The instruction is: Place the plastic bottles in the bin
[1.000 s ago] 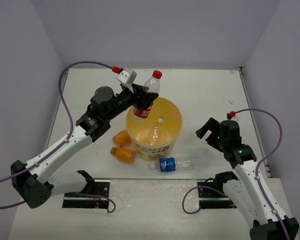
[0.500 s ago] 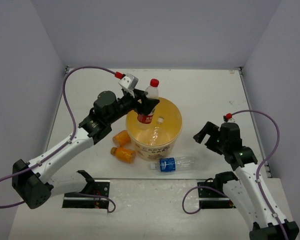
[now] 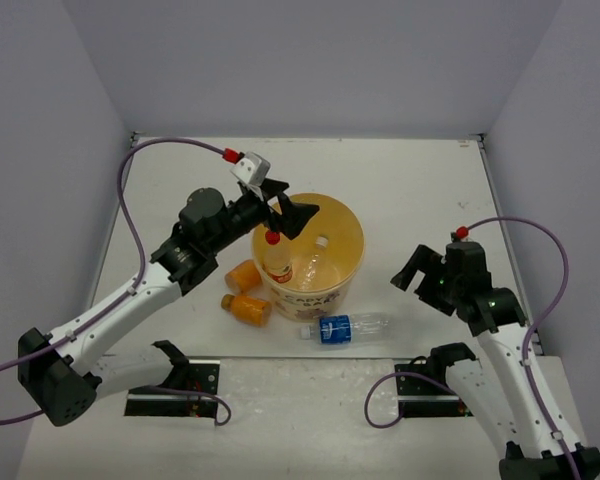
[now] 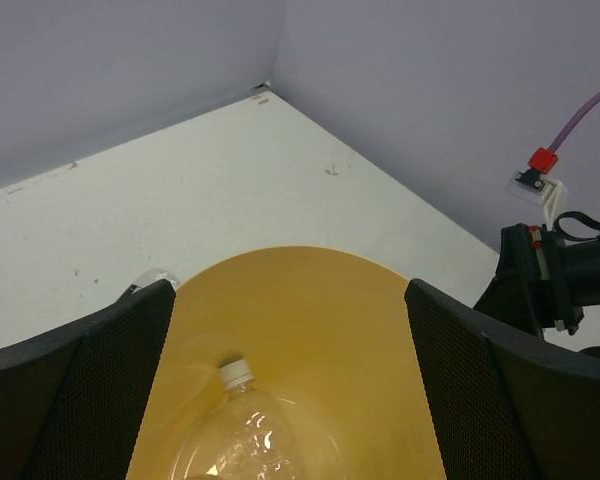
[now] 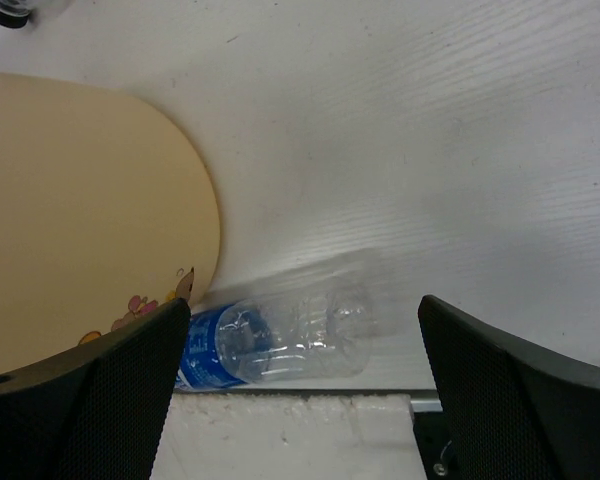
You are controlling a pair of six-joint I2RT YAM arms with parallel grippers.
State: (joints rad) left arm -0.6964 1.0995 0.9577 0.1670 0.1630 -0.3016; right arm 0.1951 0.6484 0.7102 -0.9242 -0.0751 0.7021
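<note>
There is one white bench (image 3: pixel 410 180). Seen from above, 12 o'clock is the far side.

Two arms stand at the near edge, the left arm (image 3: pixel 130 300) at 7 o'clock and the right arm (image 3: pixel 505 350) at 4 o'clock.

One big yellow bin (image 3: pixel 342 222) sits in the middle of the bench.

There are two pincers. The left pincer (image 3: pixel 292 205) hangs over the bin's rim at 10 o'clock. Its fingers are spread wide and nothing is between them. The right pincer (image 3: pixel 412 268) is at 3 o'clock from the bin and well apart from it. It is wide open too and has nothing in it.

There are six bottles: two in the bin and four on the bench.

The blue bottle (image 3: pixel 345 326) has a blue label. It lies on its side at the bin's 5 o'clock, just beside the bin, with its cap pointing to 9 o'clock.

The red bottle (image 3: pixel 277 262) is in the bin at the 9 o'clock side. Its red cap is up, just under the left pincer.

The clear bottle (image 3: pixel 308 265) lies in the middle of the bin, with its white cap toward 1 o'clock.

Two short orange bottles are on the bench at the bin's 8 o'clock. The far orange bottle (image 3: pixel 244 274) is just beside the bin. The near orange bottle (image 3: pixel 248 309) is just beside the far one.
</note>
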